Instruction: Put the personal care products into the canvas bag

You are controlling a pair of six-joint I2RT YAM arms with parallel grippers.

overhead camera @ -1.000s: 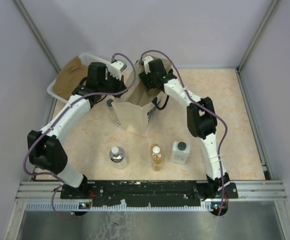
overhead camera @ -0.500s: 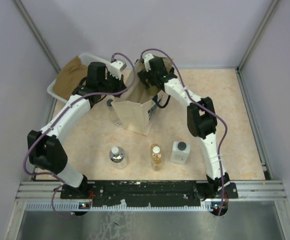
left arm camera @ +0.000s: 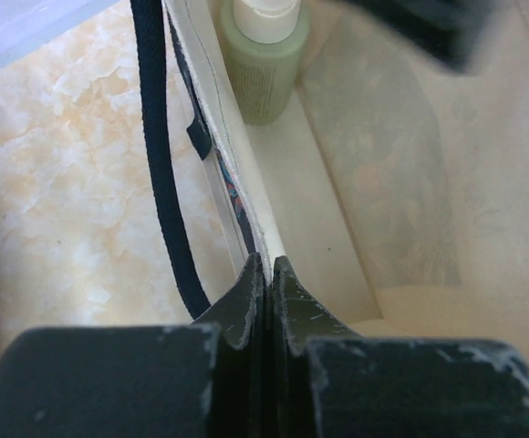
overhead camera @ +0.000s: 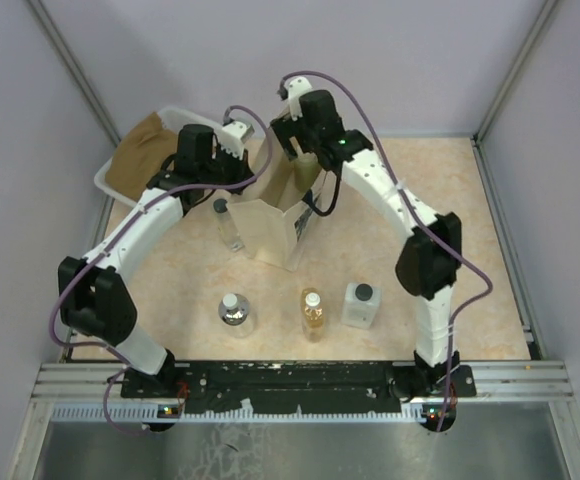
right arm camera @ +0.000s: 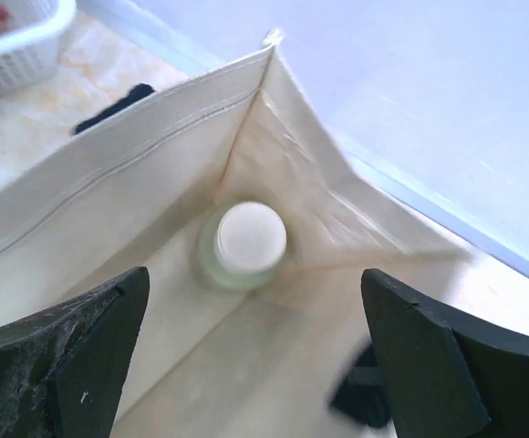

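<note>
The canvas bag (overhead camera: pixel 270 235) stands upright in the middle of the table. My left gripper (overhead camera: pixel 242 180) is shut on its left rim; in the left wrist view the gripper (left arm camera: pixel 266 269) pinches the cloth edge beside a black handle (left arm camera: pixel 160 155). The olive-green bottle with a cream cap (right arm camera: pixel 242 245) stands inside the bag (right arm camera: pixel 109 182), also seen in the left wrist view (left arm camera: pixel 263 64). My right gripper (right arm camera: pixel 254 274) hovers open above it, holding nothing, over the bag's mouth (overhead camera: pixel 303 168). On the table stand the slim clear bottle (overhead camera: pixel 227 222), the silvery round one (overhead camera: pixel 235 310), the amber one (overhead camera: pixel 313 312) and the square whitish one (overhead camera: pixel 360 304).
A white plastic tub (overhead camera: pixel 110 180) with brown cloth sits at the back left, touching my left arm's side of the bag area; its corner shows in the right wrist view (right arm camera: pixel 9 41). Grey walls and metal posts enclose the table.
The right gripper opened, leaving the olive-green bottle in the bag, and has lifted up and back with its elbow swinging right. The left gripper still holds the rim.
</note>
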